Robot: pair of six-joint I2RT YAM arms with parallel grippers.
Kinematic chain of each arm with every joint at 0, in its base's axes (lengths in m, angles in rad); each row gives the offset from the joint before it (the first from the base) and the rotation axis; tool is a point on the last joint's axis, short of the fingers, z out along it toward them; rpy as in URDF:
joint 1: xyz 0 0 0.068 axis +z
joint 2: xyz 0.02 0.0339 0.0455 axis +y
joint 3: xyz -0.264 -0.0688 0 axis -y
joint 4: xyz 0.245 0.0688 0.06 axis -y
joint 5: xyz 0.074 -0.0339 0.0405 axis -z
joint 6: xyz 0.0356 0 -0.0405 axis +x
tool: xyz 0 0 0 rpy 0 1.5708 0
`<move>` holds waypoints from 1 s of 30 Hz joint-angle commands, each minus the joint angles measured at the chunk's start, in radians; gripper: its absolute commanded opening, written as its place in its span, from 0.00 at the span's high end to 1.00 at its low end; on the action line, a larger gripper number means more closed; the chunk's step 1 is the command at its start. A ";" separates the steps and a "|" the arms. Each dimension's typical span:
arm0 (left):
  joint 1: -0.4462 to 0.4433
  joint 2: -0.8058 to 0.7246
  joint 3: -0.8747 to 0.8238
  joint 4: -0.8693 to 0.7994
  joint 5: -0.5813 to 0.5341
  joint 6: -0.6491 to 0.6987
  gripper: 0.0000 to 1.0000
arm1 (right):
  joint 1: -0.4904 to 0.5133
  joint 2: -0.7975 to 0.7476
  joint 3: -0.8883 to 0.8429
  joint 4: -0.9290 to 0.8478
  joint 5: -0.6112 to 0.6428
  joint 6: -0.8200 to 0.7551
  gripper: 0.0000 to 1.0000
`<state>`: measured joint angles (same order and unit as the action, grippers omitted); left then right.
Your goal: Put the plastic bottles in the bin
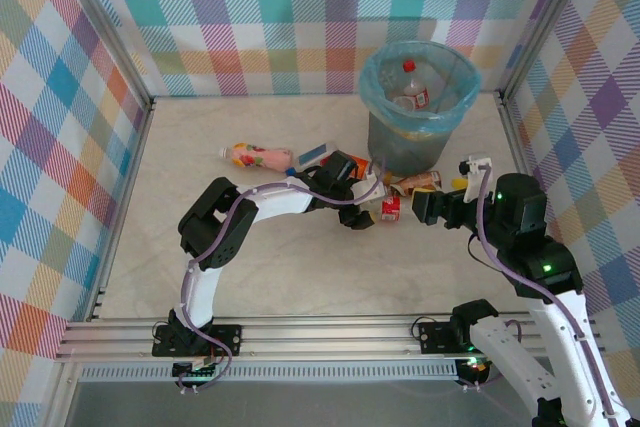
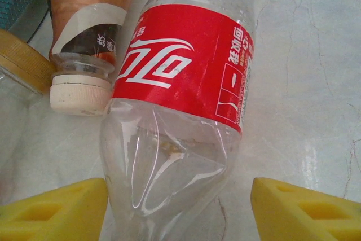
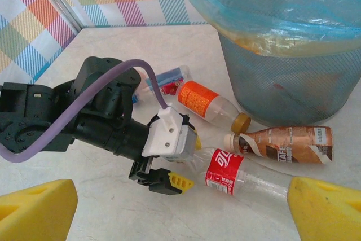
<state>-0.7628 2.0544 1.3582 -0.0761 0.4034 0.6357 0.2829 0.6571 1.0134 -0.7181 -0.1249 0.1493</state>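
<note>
- I'm looking at a pale marbled surface (image 1: 300, 267) boxed in by plaid walls (image 1: 60, 147).
- The bin (image 1: 400, 152) stands by the far edge, towards the far right corner. Its blue liner is folded over the rim, and a red-capped bottle (image 1: 409, 87) lies inside.
- My left gripper (image 1: 362, 213) is part open, with a yellow pad on either side of the clear end of the cola bottle (image 2: 186, 83). That bottle lies flat on the surface on the near side of the bin. I can't tell whether the pads touch it.
- My right gripper (image 3: 183, 207) is spread wide and holds nothing. It is high over the surface, on the cola bottle's right-edge side.
- A brown coffee bottle (image 3: 282, 145) lies at the bin's foot, its pale cap just beside the cola bottle.
- An orange-labelled bottle (image 3: 206, 103) lies close by them.
- A pink-labelled bottle (image 1: 257, 156) lies well apart, further towards the left edge.
</note>
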 commanded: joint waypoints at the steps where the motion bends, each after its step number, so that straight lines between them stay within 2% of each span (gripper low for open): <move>1: 0.011 0.017 0.007 0.000 0.020 -0.012 0.34 | 0.001 -0.005 -0.011 0.031 -0.004 0.008 0.04; 9: 0.010 0.027 0.001 -0.017 0.010 -0.015 0.36 | 0.002 -0.005 -0.025 0.037 -0.010 0.018 0.04; 17: 0.008 0.025 -0.027 0.015 -0.057 -0.036 0.31 | 0.002 0.003 -0.027 0.046 -0.018 0.026 0.04; 23: 0.009 0.022 -0.024 -0.001 -0.025 -0.030 0.38 | 0.002 0.001 -0.024 0.044 -0.015 0.022 0.04; 27: 0.009 0.026 -0.007 -0.027 -0.019 -0.034 0.49 | 0.002 -0.002 -0.022 0.045 -0.015 0.014 0.04; 30: 0.009 0.023 -0.004 -0.035 -0.013 -0.031 0.53 | 0.002 -0.002 -0.018 0.046 -0.010 0.009 0.04</move>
<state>-0.7631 2.0693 1.3441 -0.0803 0.3588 0.6018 0.2829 0.6598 0.9924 -0.6964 -0.1253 0.1677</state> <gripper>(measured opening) 0.495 0.958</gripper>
